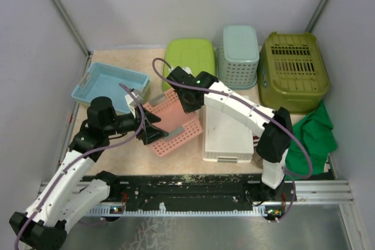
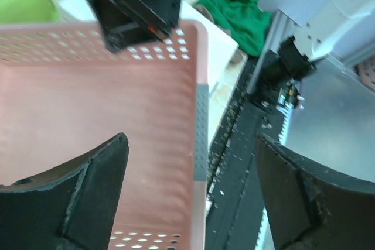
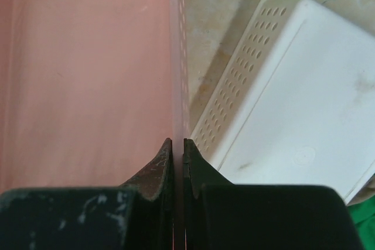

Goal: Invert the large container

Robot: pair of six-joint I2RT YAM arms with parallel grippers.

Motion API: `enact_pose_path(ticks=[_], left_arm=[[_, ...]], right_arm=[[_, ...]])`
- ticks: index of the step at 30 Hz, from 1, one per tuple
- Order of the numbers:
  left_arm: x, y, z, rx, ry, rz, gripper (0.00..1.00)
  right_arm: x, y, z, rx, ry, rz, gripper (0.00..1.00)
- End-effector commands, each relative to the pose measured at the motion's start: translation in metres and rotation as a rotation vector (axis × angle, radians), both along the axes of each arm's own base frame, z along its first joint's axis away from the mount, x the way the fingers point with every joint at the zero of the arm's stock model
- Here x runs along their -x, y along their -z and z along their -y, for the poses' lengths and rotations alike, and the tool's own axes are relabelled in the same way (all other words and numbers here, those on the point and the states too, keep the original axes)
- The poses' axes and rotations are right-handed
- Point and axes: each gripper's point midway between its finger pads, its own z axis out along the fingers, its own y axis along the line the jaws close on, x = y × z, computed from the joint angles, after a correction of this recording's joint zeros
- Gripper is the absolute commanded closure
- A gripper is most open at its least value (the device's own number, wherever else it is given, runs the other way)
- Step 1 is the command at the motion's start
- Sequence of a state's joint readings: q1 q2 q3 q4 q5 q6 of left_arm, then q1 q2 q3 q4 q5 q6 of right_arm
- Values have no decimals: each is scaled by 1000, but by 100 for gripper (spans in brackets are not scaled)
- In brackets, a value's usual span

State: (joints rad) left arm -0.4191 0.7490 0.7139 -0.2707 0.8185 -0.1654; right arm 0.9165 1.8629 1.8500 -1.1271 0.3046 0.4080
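The fingers of the right gripper (image 3: pixel 178 144) are clenching the thin side wall of the pink basket (image 3: pixel 88 74), pinching it so that arm can tip it over. The left gripper (image 2: pixel 190 139) is hanging released, fingers spread wide above the basket, probably leaving the turn to the right arm. The basket is sitting mid-table, mouth up, just beside the overturned white bin (image 3: pixel 304 98).

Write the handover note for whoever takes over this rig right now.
Right claw: shut on a side wall of the pink basket.
Left claw: open, fingers in the air above the basket, gripping nothing.
Basket: mid-table, open side up, beside the overturned white basket.
Done: right claw's grip is on.
Left: turn the pink basket upside down, set it down, release.
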Motion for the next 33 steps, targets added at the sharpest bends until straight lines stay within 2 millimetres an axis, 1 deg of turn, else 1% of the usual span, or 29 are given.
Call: enact_pose_path(ticks=[1, 3, 4, 5, 7, 9, 11, 12, 13, 15, 17, 19, 20, 21, 23, 24, 25, 27, 29, 30, 31, 32, 33], left_arm=[[-27, -16, -17, -90, -164, 68, 5], [-41, -19, -26, -129, -264, 46, 3], [-52, -20, -35, -150, -351, 23, 3], [-63, -22, -44, -162, -443, 2, 3], [-81, -27, -58, -162, -592, -25, 3], [-92, -33, -67, -140, -690, -44, 1], [-103, -36, -78, -126, -802, -75, 0], [-113, -30, -96, -150, -938, -112, 0], [-119, -27, -108, -164, -1030, -145, 0], [-129, -24, -121, -186, -1125, -175, 0], [-139, -28, -125, -170, -1149, -193, 0], [-148, -32, -128, -151, -1144, -212, 0], [-152, -33, -130, -140, -1132, -222, 0], [-157, -35, -136, -129, -1139, -238, 0], [-164, -33, -159, -120, -1219, -293, 0], [-167, -34, -167, -116, -1237, -311, 0], [-171, -36, -173, -109, -1251, -320, 0], [-179, -47, -181, -92, -1268, -321, 0], [-191, -56, -188, -93, -1263, -289, 0], [-200, -58, -193, -89, -1248, -266, 0], [-208, -54, -203, -82, -1257, -276, 0], [-218, -45, -214, -75, -1268, -321, 0], [-224, -40, -223, -52, -1272, -360, 0]], right_arm=[[-4, -45, -13, -267, 140, 126, 100], [-2, -35, -14, -320, 194, 123, 100], [0, -38, -14, -374, 210, 132, 100], [1, -34, -15, -405, 225, 135, 100], [3, -23, -15, -437, 255, 162, 100], [6, -5, -17, -444, 282, 160, 100], [11, 9, -23, -439, 298, 164, 100], [16, 14, -29, -446, 299, 164, 100], [20, 20, -36, -460, 297, 159, 100], [26, 31, -47, -495, 316, 143, 99], [29, 37, -52, -509, 333, 119, 81], [26, 34, -46, -485, 341, 139, 53], [24, 27, -43, -473, 319, 165, 45], [22, 18, -39, -459, 283, 201, 42], [19, -1, -32, -472, 243, 262, 39], [20, -13, -31, -501, 223, 284, 39], [20, -22, -36, -540, 200, 298, 39], [24, -32, -47, -598, 179, 298, 39], [32, -32, -67, -633, 185, 262, 39], [33, -38, -83, -662, 186, 246, 41], [37, -35, -98, -672, 187, 227, 42], [38, -32, -111, -687, 198, 214, 43], [38, -26, -125, -686, 207, 202, 43]])
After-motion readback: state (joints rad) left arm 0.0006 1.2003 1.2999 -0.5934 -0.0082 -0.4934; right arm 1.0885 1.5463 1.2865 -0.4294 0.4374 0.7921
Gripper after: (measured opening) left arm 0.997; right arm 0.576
